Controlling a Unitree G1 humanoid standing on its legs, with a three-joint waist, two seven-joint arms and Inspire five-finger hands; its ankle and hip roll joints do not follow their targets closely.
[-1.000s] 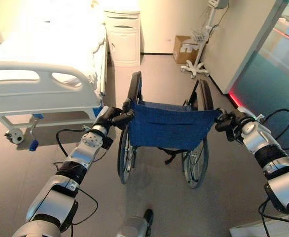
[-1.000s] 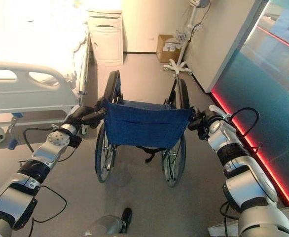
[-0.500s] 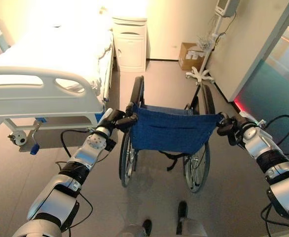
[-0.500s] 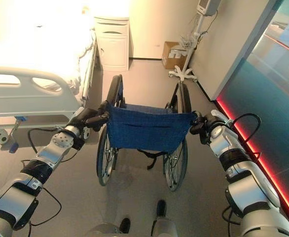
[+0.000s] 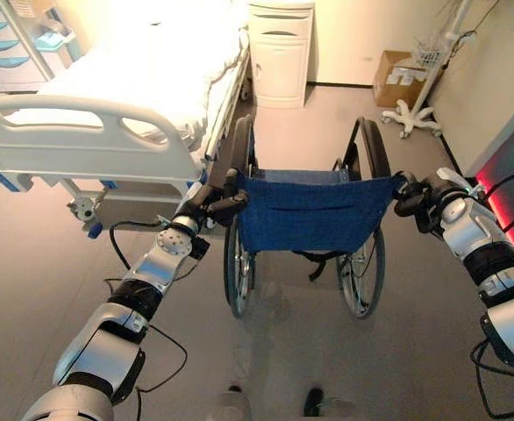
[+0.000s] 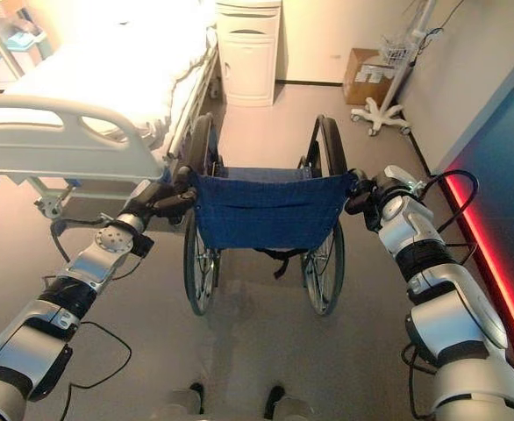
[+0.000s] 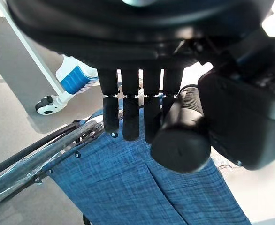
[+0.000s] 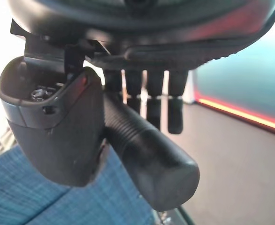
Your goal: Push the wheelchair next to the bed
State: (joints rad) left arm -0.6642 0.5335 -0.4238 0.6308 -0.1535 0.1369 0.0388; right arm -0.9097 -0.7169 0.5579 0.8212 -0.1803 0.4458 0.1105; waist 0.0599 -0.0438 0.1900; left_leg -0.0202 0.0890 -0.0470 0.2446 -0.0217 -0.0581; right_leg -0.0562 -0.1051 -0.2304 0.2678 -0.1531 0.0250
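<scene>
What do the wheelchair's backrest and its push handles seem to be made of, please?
The backrest looks like woven blue fabric: matte, with a visible weave and stitched seams. The push handle in the right hand looks like black rubber or plastic, matte, with fine ribbing; the one in the left hand looks alike.

My dark left hand (image 5: 206,203) and dark right hand (image 5: 412,195) grip black ribbed handles on the wheelchair (image 5: 308,210) with its blue, finely checked cloth back, beside the white bed (image 5: 108,140) and white cabinet (image 5: 279,53).
</scene>
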